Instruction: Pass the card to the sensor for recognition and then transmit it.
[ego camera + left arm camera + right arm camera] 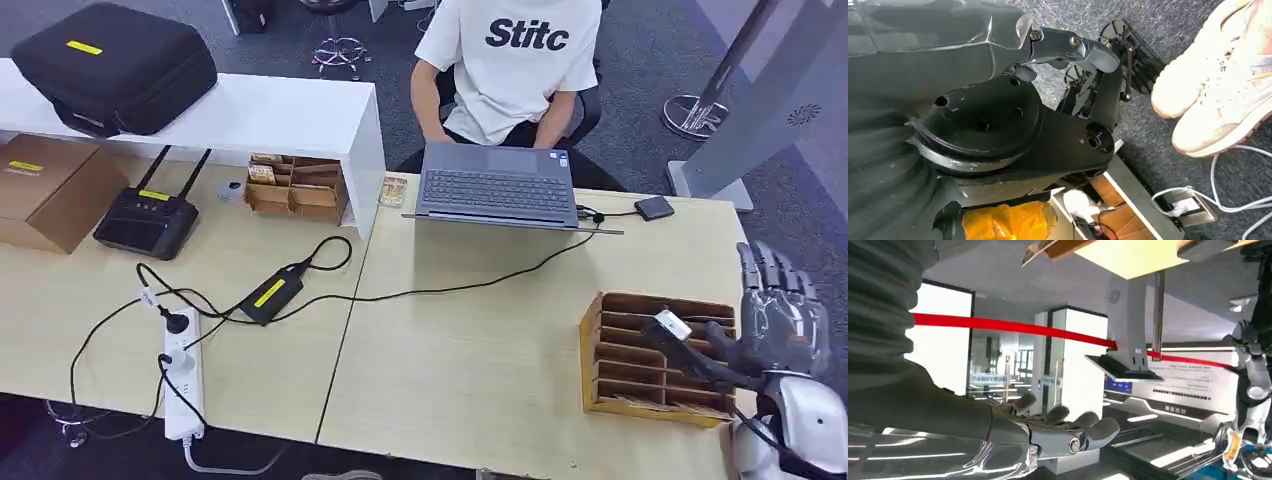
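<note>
- The right hand [778, 300] is up at the near right corner of the pale wooden table [470, 350], just right of the wooden slotted organiser [655, 355].
- Its fingers are spread and straight, with nothing in them. The right wrist view shows the same: fingers [1083, 427] stretched out and apart, empty.
- The thumb reaches left over the organiser's slots. There's a small pale tag near the thumb tip, but I cannot tell whether that is a card.
- The card itself I cannot pick out with any certainty. The organiser's slots look dark.
- A small black device [654, 208] lies flat on the far right of the table, cabled toward the laptop [497, 188]. It may be the sensor, though that is not certain.
- A person in a white T-shirt [510, 60] sits on the far side, behind the open laptop.
- To the left: a black power brick [271, 293] with a yellow label, a white power strip [182, 385] at the near edge, and a black router [147, 222] with two antennas.
- Further left and far: a cardboard box [50, 190], and a black case [115, 65] on a white shelf [290, 115].
- The left hand [1068, 45] hangs low over grey carpet near a pair of pale trainers [1218, 85]. Its fingers look stretched out, only slightly bent.
</note>
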